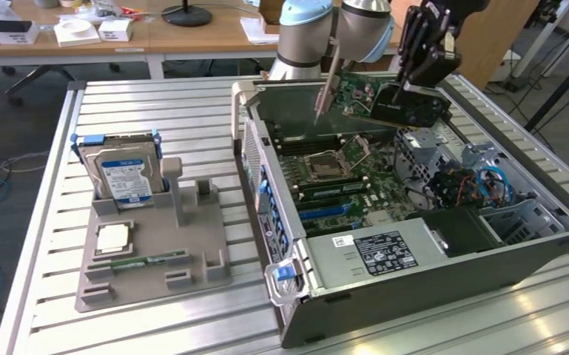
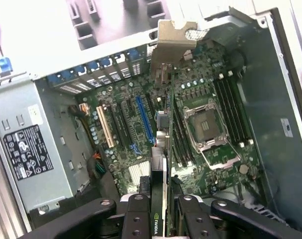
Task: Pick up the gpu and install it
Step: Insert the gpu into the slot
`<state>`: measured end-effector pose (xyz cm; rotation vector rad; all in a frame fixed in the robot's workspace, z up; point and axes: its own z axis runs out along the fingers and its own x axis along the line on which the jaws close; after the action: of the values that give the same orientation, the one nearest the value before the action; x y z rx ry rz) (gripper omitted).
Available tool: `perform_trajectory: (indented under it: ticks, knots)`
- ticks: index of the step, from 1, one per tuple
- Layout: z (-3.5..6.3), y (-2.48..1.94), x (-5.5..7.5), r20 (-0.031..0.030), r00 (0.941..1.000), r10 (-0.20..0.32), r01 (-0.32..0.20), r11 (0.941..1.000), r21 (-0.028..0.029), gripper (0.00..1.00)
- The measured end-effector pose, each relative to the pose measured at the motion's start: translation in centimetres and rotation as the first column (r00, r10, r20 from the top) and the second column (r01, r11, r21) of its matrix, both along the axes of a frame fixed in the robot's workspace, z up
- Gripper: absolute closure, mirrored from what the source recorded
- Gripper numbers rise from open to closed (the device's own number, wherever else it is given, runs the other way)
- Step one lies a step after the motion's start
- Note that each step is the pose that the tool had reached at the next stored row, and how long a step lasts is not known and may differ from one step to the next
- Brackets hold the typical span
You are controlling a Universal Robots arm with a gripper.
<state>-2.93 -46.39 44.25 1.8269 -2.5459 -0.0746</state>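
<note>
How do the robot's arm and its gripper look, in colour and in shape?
The silver-grey tubular arm has rounded joints with pale blue caps. The black gripper has jointed link fingers with round grey pivot pins.

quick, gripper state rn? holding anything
Gripper: closed on the gpu, holding it above the open computer case.
</note>
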Motion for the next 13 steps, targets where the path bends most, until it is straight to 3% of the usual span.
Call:
perform_trajectory:
  ticks: [7, 13]
  knots:
    - [-0.12, 0.0, 0.0, 0.0002, 0.9946, 0.103, -0.103, 0.9946, 0.0, 0.74]
    - [-0.23, 0.0, 0.0, 0.0004, 0.9817, 0.191, -0.191, 0.9817, 0.0, 0.74]
